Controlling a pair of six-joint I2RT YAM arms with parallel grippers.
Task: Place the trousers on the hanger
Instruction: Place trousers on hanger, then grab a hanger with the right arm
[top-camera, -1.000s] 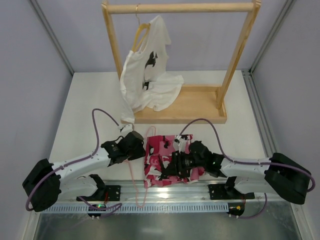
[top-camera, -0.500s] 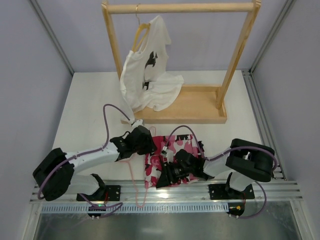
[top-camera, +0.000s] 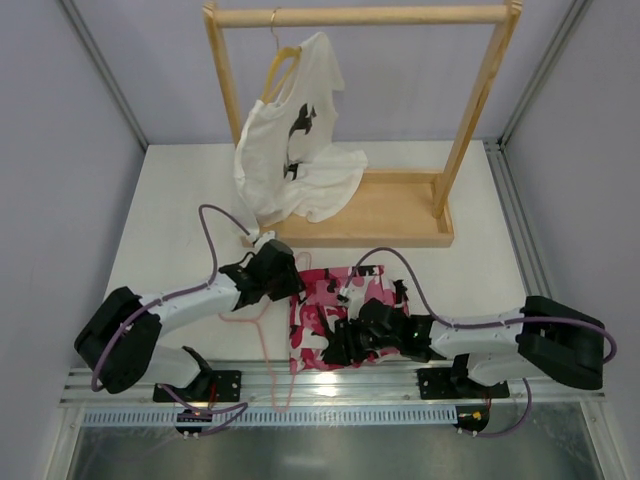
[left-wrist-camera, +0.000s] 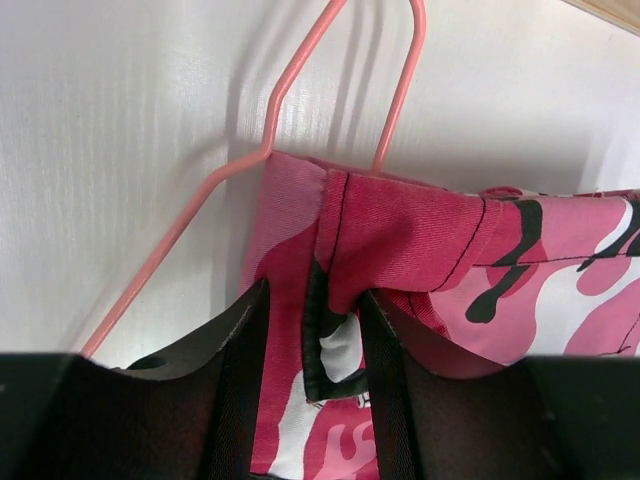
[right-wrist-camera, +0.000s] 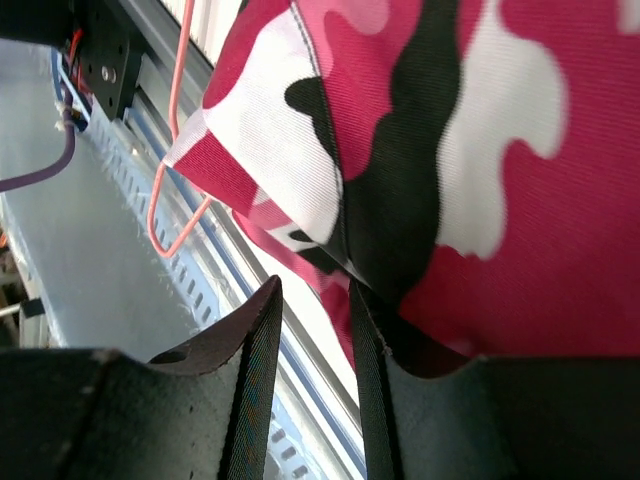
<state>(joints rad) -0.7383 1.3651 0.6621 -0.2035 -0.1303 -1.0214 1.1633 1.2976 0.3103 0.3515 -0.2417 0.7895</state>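
Note:
The trousers (top-camera: 335, 305), in pink, white and black camouflage, lie bunched on the white table between the two arms. The pink wire hanger (top-camera: 262, 340) lies flat at their left edge, and one of its shoulder ends hangs over the front rail. My left gripper (top-camera: 288, 285) stands partly open at the pile's upper left corner. In the left wrist view it (left-wrist-camera: 313, 300) straddles the waistband (left-wrist-camera: 400, 240), with the hanger's wire (left-wrist-camera: 290, 80) running under the cloth. My right gripper (top-camera: 345, 342) is partly open at the pile's near edge. In the right wrist view it (right-wrist-camera: 314, 290) holds nothing, with the cloth (right-wrist-camera: 480, 150) just above its tips.
A wooden rack (top-camera: 390, 210) stands at the back. A white T-shirt (top-camera: 295, 160) hangs from it on a wooden hanger (top-camera: 280, 62). A metal rail (top-camera: 320, 385) runs along the table's near edge. The hanger's near shoulder end sticks out over it.
My left gripper has moved right, onto the trousers' corner. The right arm folded in and stretched out again, with its gripper staying at the pile's near edge. The T-shirt has swung slightly.

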